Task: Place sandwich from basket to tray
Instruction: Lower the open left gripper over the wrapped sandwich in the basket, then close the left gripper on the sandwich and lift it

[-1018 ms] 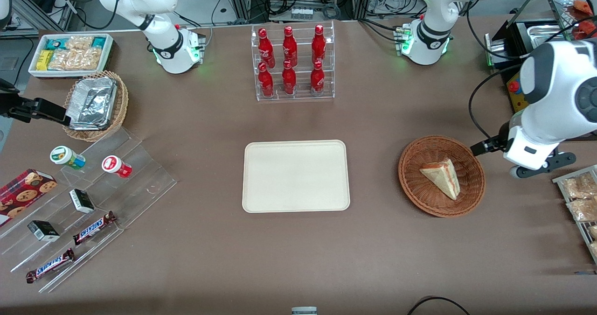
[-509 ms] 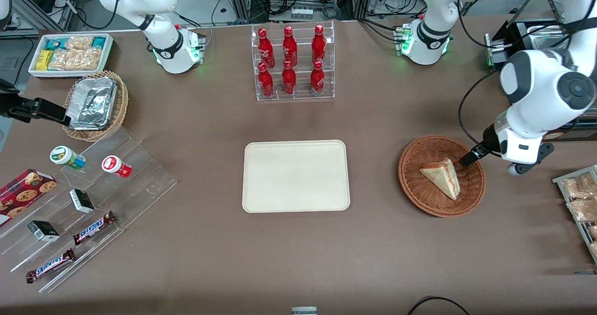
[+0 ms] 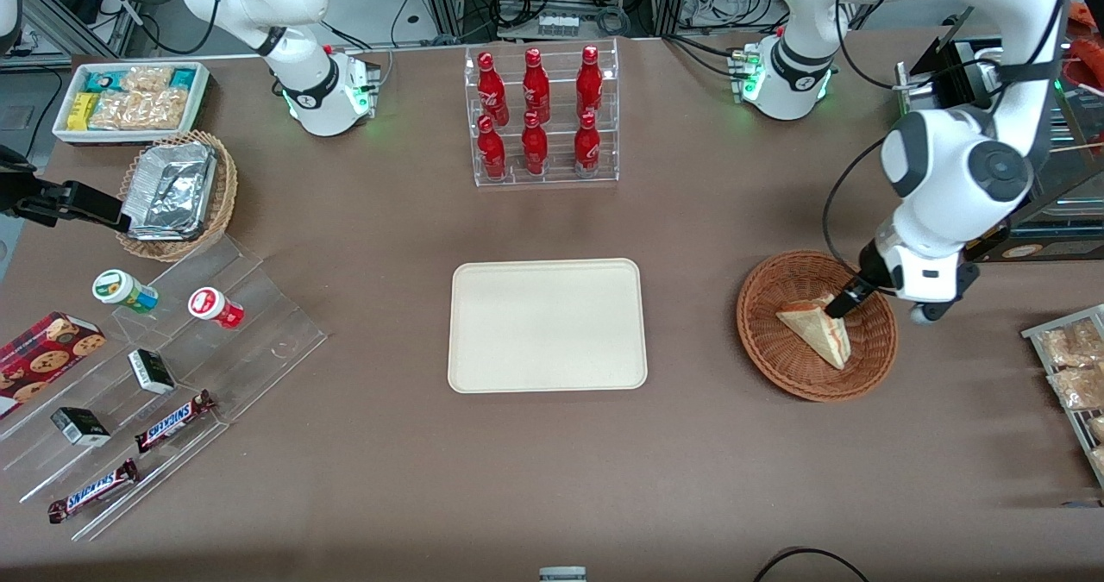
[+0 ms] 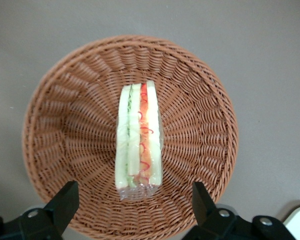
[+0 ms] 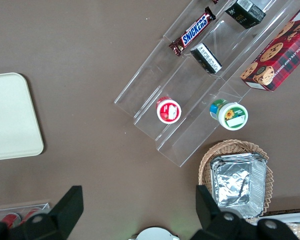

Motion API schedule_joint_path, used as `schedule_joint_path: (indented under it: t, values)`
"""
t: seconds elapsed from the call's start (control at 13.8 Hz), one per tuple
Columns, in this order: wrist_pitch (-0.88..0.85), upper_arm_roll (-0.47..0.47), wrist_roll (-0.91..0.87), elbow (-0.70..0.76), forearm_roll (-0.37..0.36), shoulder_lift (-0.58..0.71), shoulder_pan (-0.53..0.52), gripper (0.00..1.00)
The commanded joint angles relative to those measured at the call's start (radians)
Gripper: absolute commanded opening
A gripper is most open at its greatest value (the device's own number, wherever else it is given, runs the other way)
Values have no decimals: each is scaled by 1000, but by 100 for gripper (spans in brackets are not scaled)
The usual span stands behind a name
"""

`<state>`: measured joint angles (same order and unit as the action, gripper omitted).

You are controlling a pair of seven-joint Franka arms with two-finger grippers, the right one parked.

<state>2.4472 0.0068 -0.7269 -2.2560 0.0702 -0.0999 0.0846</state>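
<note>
The sandwich (image 3: 818, 328) (image 4: 139, 137), a wrapped pale wedge with red and green filling, lies in the reddish-brown wicker basket (image 3: 768, 341) (image 4: 65, 125). My gripper (image 3: 838, 306) (image 4: 133, 200) hangs open well above the basket, over the sandwich's wide end, its two black fingers (image 4: 65, 200) standing one on each side of the wedge with nothing between them. The cream tray (image 3: 547, 324) lies flat at the table's middle, beside the basket toward the parked arm's end.
A clear rack of red bottles (image 3: 540, 116) stands farther from the front camera than the tray. Wire racks of snack packets (image 3: 1072, 366) sit near the basket at the working arm's end. Stepped clear shelves with snacks (image 3: 147, 375) and a tan basket with foil trays (image 3: 177, 194) are at the parked arm's end.
My gripper has swung in from the table's end and come down over the basket, ending above the sandwich. The sandwich and the basket have not moved.
</note>
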Motion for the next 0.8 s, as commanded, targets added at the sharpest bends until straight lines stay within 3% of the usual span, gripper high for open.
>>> schedule_joint_path:
  t: [0.0, 0.29, 0.65, 0.73]
  values:
    - [70, 2, -16, -14, 8, -43, 24, 100]
    - [186, 4, -16, -72, 5, -76, 26, 100]
    - [206, 7, -16, -79, 5, -113, 24, 100]
    - [214, 7, -19, -77, 5, -116, 26, 85]
